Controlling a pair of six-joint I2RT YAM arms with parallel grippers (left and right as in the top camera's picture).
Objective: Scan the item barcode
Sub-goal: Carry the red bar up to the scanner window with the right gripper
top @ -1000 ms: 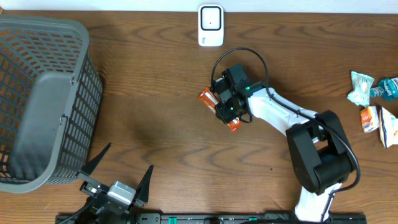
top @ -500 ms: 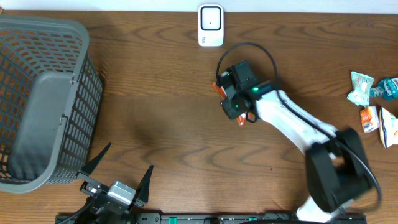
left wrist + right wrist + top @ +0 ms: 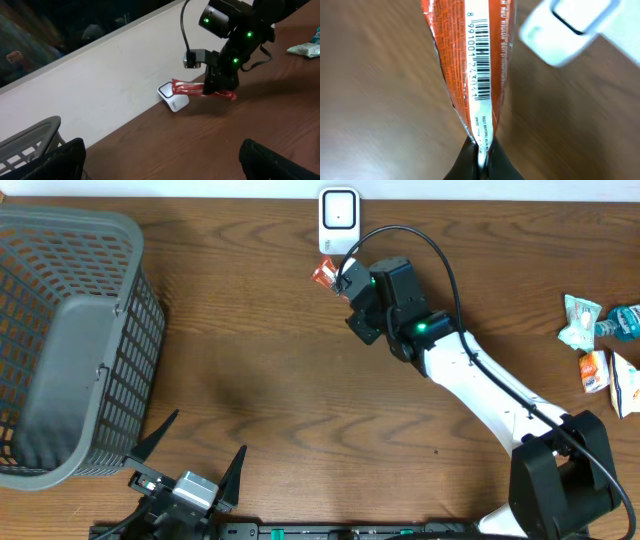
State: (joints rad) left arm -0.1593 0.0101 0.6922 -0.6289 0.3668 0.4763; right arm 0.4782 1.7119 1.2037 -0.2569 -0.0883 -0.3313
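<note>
Clamped tight with the right gripper (image 3: 343,280) on the seam of the orange packet (image 3: 479,65), barcode facing the wrist camera, just beside the white scanner (image 3: 339,221). Far from the scanner, near a grey basket (image 3: 60,330), spread wide at the left gripper (image 3: 208,435). Underneath, a dark wood-grain table (image 3: 250,380); behind the scanner, a pale wall strip (image 3: 100,100) below a dark window (image 3: 50,30).

White right arm (image 3: 490,385), black joints, green lights, a looping black cable (image 3: 400,228).
</note>
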